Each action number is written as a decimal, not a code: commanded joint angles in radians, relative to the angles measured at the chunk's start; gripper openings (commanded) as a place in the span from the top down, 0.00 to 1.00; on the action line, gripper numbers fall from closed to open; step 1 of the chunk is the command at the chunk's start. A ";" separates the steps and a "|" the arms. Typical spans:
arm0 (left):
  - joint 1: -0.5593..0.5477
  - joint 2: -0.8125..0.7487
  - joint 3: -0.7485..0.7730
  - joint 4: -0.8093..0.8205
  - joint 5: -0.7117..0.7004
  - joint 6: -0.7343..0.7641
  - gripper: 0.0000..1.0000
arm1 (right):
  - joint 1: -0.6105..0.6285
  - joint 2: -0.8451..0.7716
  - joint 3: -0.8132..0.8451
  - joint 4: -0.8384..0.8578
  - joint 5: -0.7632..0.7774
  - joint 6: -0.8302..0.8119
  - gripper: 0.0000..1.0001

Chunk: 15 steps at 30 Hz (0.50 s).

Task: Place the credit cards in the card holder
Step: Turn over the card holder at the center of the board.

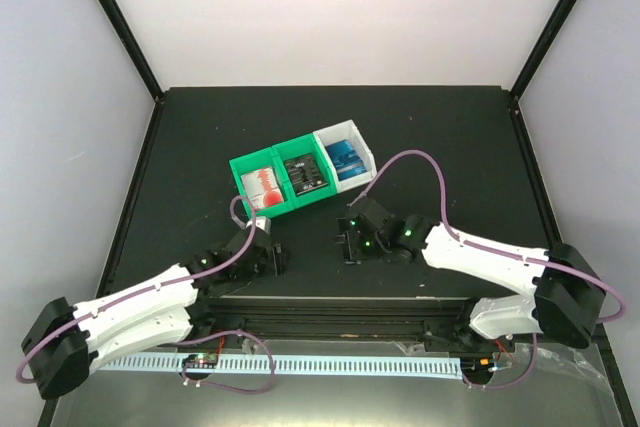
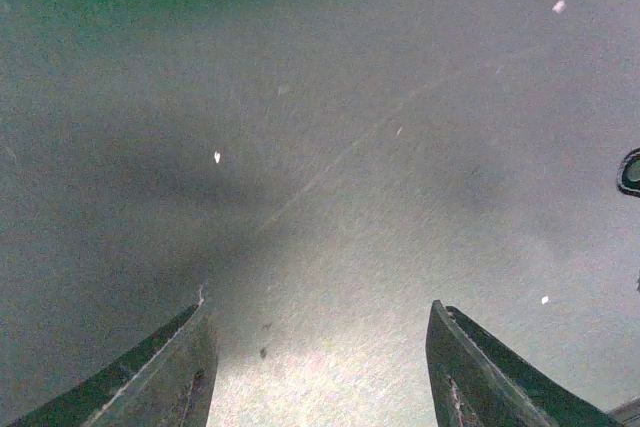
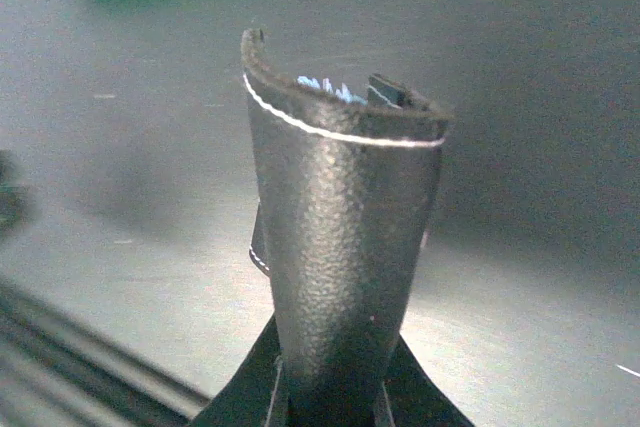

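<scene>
Left arm reaches in from the near-left corner; left end effector (image 1: pixel 268 252) sits low over the dark worktop (image 1: pixel 450 137), just in front of the green bins. Its wrist view shows both fingers (image 2: pixel 165 372) spread apart with only bare, scuffed worktop between them; nothing held.

Bins: joined row near the worktop centre, angled. Left green bin (image 1: pixel 258 185) holds red-and-white credit cards (image 1: pixel 266 185); middle green bin (image 1: pixel 303 173) holds black cards (image 1: pixel 305 175); white bin (image 1: pixel 345 155) at the right end holds blue cards (image 1: pixel 348 157).

Right arm comes in from the near-right corner; right end effector (image 1: pixel 349 237) is in front of the bins, well apart from the left one. Right wrist view: jaws clamped on the lower end of the card holder (image 3: pixel 340 247), black textured outside facing the camera, held upright and bowed into a curve. A sliver of blue (image 3: pixel 325 87) and a dark edge show at its top opening; cannot tell what they are.
</scene>
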 commanded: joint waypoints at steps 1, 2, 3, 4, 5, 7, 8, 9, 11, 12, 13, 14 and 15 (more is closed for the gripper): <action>0.026 -0.063 0.069 -0.062 -0.064 0.035 0.40 | -0.003 0.011 0.119 -0.509 0.365 -0.045 0.99; 0.035 -0.069 0.077 -0.062 -0.063 0.045 0.39 | -0.003 0.025 0.145 -0.573 0.420 -0.032 0.99; 0.045 -0.070 0.087 -0.064 -0.058 0.056 0.39 | -0.003 0.043 0.167 -0.634 0.467 -0.019 0.99; 0.056 -0.071 0.096 -0.066 -0.051 0.068 0.39 | -0.003 0.061 0.187 -0.684 0.514 -0.007 0.99; 0.072 -0.070 0.111 -0.065 -0.040 0.082 0.39 | -0.003 0.085 0.203 -0.733 0.554 0.010 0.99; 0.098 -0.072 0.140 -0.079 -0.033 0.107 0.39 | -0.002 0.146 0.230 -0.806 0.612 0.039 0.99; 0.107 -0.078 0.157 -0.089 -0.037 0.121 0.39 | 0.000 0.184 0.243 -0.830 0.623 0.048 0.99; 0.115 -0.091 0.173 -0.099 -0.048 0.136 0.39 | 0.005 0.226 0.256 -0.844 0.626 0.055 0.99; 0.131 -0.120 0.207 -0.113 -0.068 0.166 0.38 | 0.041 0.304 0.280 -0.846 0.624 0.067 0.99; 0.140 -0.131 0.224 -0.123 -0.073 0.190 0.37 | 0.057 0.340 0.292 -0.835 0.616 0.065 0.99; 0.147 -0.139 0.244 -0.135 -0.076 0.202 0.37 | 0.070 0.382 0.306 -0.822 0.607 0.064 0.99; 0.154 -0.143 0.261 -0.149 -0.078 0.214 0.37 | 0.087 0.420 0.324 -0.809 0.592 0.063 0.99; 0.160 -0.147 0.276 -0.163 -0.078 0.224 0.37 | 0.105 0.460 0.343 -0.798 0.580 0.060 0.99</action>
